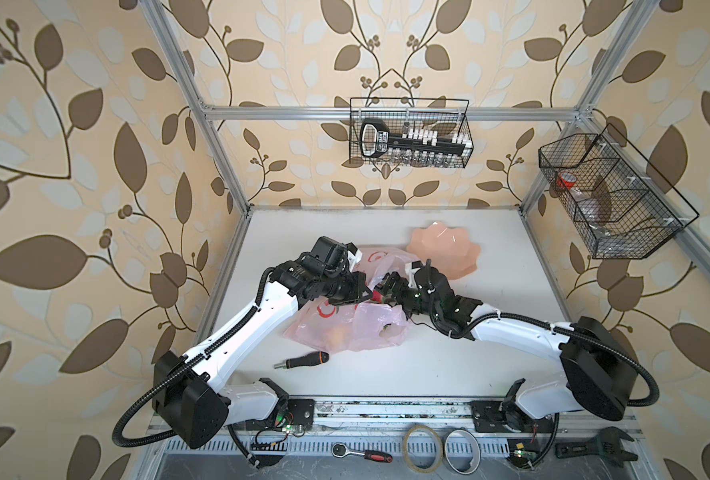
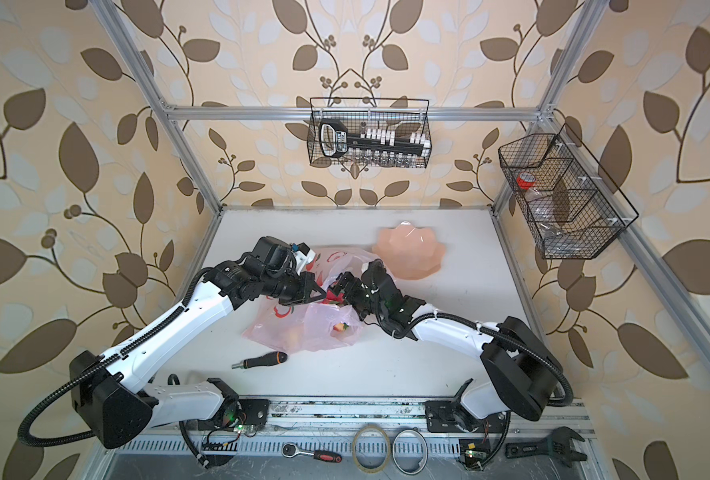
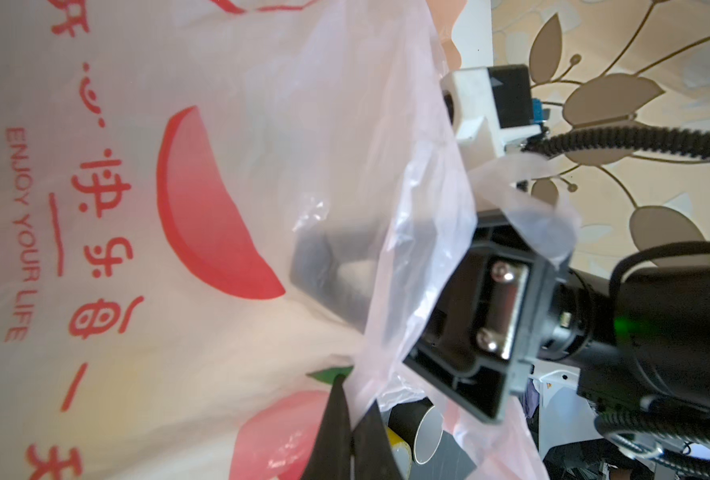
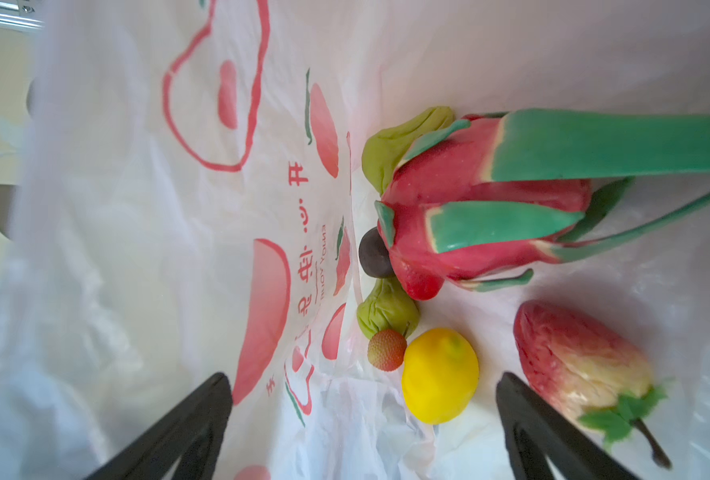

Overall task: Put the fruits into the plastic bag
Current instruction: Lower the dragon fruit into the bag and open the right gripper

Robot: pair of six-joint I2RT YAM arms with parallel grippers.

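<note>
**Left gripper** (image 3: 357,391): 1 unit. The jaws are closed and pinch the rim film of the plastic bag (image 1: 345,328), holding that side of the mouth raised.

**Screwdriver** (image 1: 301,360): 1 unit, black handle with an orange band. It lies flat on the table (image 1: 469,361) on the robot side of the bag, apart from it.

**Plastic bag**: 1 unit, pale pink and translucent, printed with red peaches and text. It lies near the table centre with its mouth held up between the two arms.

**Fruits visible inside the bag, right wrist view: 8.**
- Dragon fruit (image 4: 482,216): 1, pink-red with green scales, on the bag's lower film.
- Green pears: 2, one (image 4: 390,149) and another (image 4: 386,311), both against the bag's inner fold.
- Plum (image 4: 372,253): 1, dark, at the same fold.
- Small red fruit: 1, beside the plum.
- Lychee (image 4: 386,350): 1, at the fold.
- Lemon (image 4: 440,374): 1, yellow, on the lower film.
- Large strawberry (image 4: 573,365): 1, with green leaves and a stem, on the lower film.

An orange shape (image 1: 334,334) also shows through the bag film in both top views; its kind cannot be told.

**Right gripper** (image 4: 361,382): 1 unit. It sits inside the bag mouth with the jaws spread wide and nothing between them.

**Plate** (image 1: 444,253): 1 unit, peach-coloured and scalloped, just beyond the bag's far right side.
</note>
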